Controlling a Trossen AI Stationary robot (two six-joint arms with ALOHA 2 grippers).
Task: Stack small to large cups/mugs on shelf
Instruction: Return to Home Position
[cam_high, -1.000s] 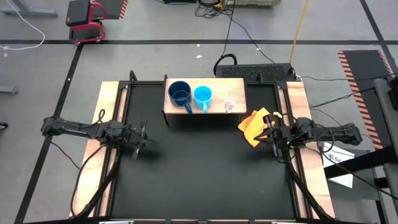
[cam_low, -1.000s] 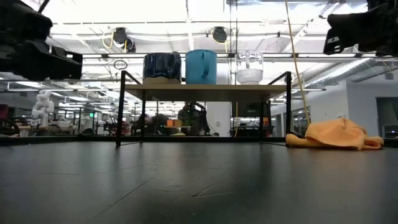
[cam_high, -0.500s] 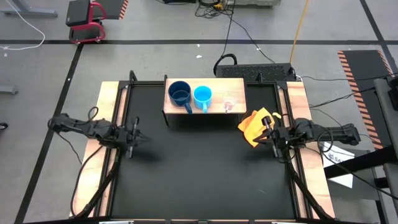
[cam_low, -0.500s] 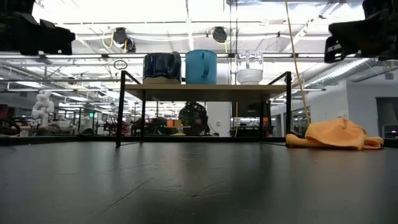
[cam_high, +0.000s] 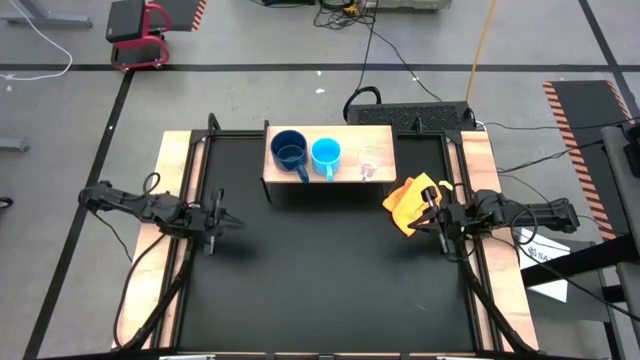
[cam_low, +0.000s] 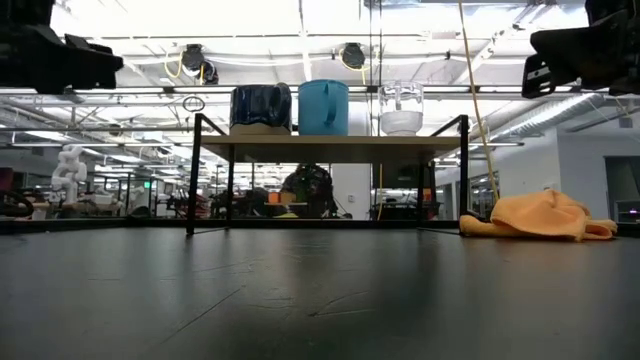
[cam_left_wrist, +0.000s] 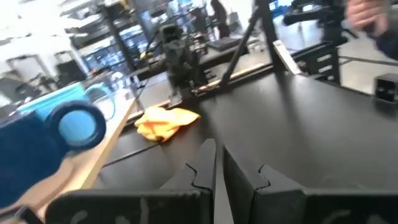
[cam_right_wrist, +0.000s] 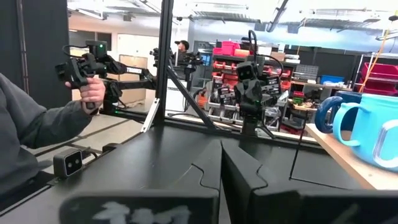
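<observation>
At the worktop's far edge: the shelf stands centred, its wooden top carrying all three cups in a row
Cups on the shelf: large navy mug at the left end, sky-blue mug just beside it, small glass cup toward the right end; all upright, side by side, none nested
Left gripper: near the worktop's left edge, well apart from the shelf, fingers drawn almost together, holding nothing
Right gripper: near the right edge, just beside an orange cloth, fingers closed, empty
Progress: placing looks finished, with sizes in order; seemingly only parking the arms remains
</observation>
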